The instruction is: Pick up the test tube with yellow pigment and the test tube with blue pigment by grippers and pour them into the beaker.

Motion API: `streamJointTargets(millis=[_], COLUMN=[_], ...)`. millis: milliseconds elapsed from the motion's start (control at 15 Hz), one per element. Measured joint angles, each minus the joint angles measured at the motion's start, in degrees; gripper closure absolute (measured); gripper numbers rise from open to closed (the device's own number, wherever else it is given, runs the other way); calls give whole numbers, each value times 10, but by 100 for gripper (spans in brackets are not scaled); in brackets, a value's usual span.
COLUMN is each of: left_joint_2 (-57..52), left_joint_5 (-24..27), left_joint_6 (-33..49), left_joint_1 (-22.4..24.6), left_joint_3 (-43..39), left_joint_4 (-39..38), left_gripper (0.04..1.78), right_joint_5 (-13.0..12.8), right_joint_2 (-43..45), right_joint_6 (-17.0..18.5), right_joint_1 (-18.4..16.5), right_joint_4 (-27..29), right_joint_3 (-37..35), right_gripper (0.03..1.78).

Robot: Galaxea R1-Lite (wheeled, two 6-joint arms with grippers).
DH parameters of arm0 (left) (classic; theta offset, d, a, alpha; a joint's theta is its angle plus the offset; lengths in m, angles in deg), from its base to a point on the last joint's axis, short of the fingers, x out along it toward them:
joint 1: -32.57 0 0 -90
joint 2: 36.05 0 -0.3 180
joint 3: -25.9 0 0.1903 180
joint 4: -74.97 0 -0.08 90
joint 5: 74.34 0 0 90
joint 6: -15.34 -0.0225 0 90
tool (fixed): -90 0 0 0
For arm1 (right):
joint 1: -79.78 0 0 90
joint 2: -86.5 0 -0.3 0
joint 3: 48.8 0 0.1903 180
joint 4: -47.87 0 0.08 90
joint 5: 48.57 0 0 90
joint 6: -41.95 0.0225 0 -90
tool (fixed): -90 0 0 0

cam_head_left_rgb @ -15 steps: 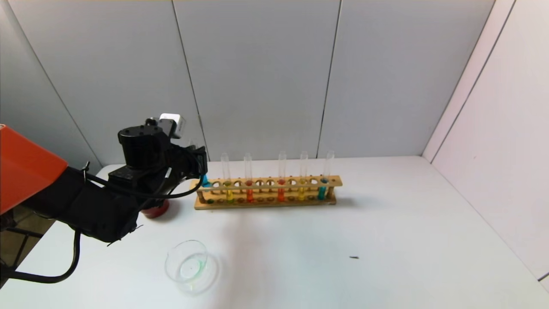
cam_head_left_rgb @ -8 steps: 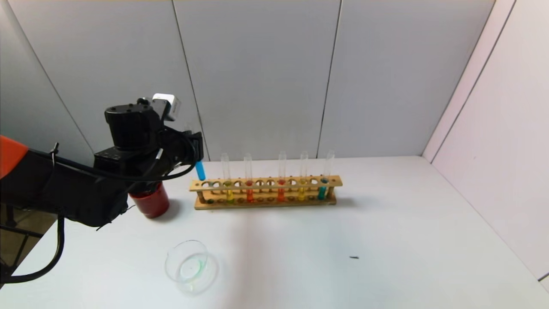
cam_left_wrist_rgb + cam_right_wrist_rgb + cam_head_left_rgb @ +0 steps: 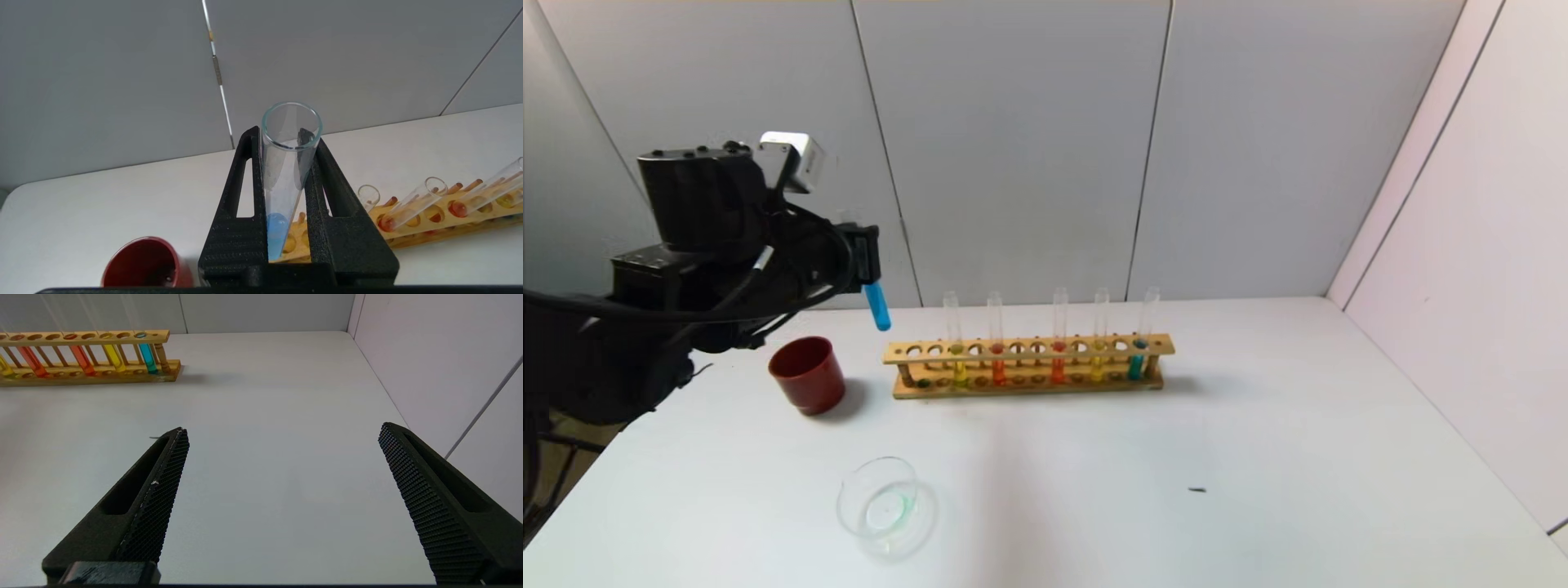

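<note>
The left gripper clamped the blue tube, tilted, above the white table between the red cup and the rack, under grey wall panels. It had risen clear of the rack since earlier. The beaker stood nearer. The right gripper gaped wide, low over the table.

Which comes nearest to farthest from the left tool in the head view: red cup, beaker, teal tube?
Left tool grips the blue tube.
1. Red cup, just below it, left of the rack.
2. Beaker, at the table's near edge.
3. Teal tube, at the rack's right end.
</note>
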Motion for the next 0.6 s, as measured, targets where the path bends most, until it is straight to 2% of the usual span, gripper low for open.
streamJointTargets(millis=[333,600], left_joint_2=[-130,-214], left_joint_5=[-6,-6], left_joint_6=[-1,-10], left_joint_1=[7,32], left_joint_3=[-24,-92], left_joint_4=[129,164], left_gripper=[151,151], right_joint_5=[0,0], right_joint_2=[0,0], right_joint_6=[0,0], right_joint_1=[0,0], right_joint_4=[0,0], right_joint_3=[0,0], right_gripper=[11,11])
